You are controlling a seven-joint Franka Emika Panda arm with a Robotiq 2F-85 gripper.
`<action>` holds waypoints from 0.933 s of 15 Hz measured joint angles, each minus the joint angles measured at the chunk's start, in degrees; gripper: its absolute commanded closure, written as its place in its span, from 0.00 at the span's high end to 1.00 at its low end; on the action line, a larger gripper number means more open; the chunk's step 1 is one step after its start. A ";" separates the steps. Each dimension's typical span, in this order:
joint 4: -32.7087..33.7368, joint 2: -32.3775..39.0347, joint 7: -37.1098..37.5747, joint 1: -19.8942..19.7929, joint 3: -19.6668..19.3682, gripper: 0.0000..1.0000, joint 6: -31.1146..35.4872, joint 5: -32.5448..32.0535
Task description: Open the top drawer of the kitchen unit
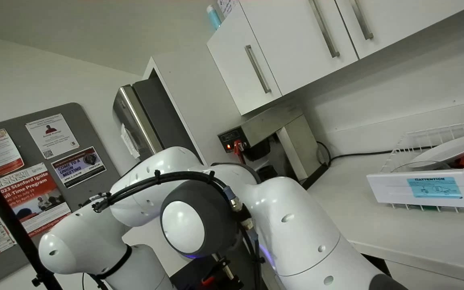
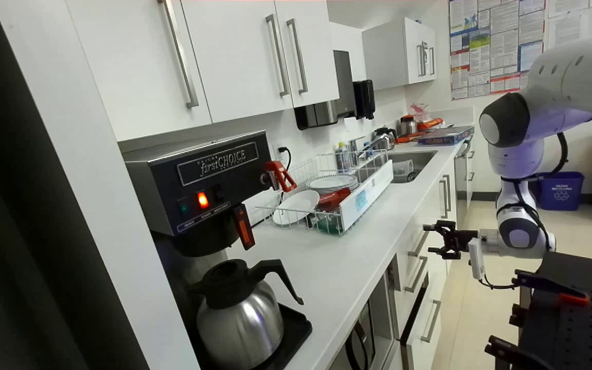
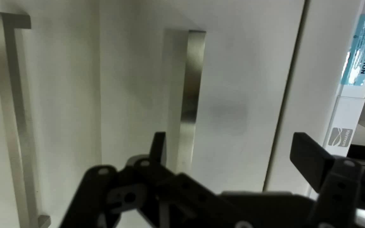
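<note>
The white-fronted kitchen unit with its pale worktop (image 2: 347,257) runs along the wall in both exterior views; its worktop (image 1: 349,217) is partly behind the arm. In the wrist view the top drawer front (image 3: 242,95) fills the middle and looks shut, with a dark gap between it and the worktop edge. Its steel bar handle (image 3: 192,82) also shows in an exterior view (image 2: 418,244). My gripper (image 3: 233,147) is open and empty. Its left finger lies just past the handle's lower side, its right finger over the worktop edge. The gripper (image 2: 430,239) appears apart from the drawer.
A second handle (image 3: 9,120) is on the drawer below. A lower drawer (image 2: 427,331) shows a dark gap above it. A dish rack (image 2: 365,198), a coffee machine (image 2: 208,180) and a steel pot (image 2: 242,326) stand on the worktop. A black table (image 2: 584,329) faces the unit.
</note>
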 measured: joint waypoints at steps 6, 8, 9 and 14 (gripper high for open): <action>4.51 2.56 3.10 0.36 0.12 0.58 0.01 0.04; 5.13 3.01 3.21 0.74 0.14 0.43 0.01 0.04; 5.44 3.29 3.37 0.86 0.13 0.34 0.23 0.04; 5.97 4.40 3.95 0.83 0.03 0.01 1.54 0.04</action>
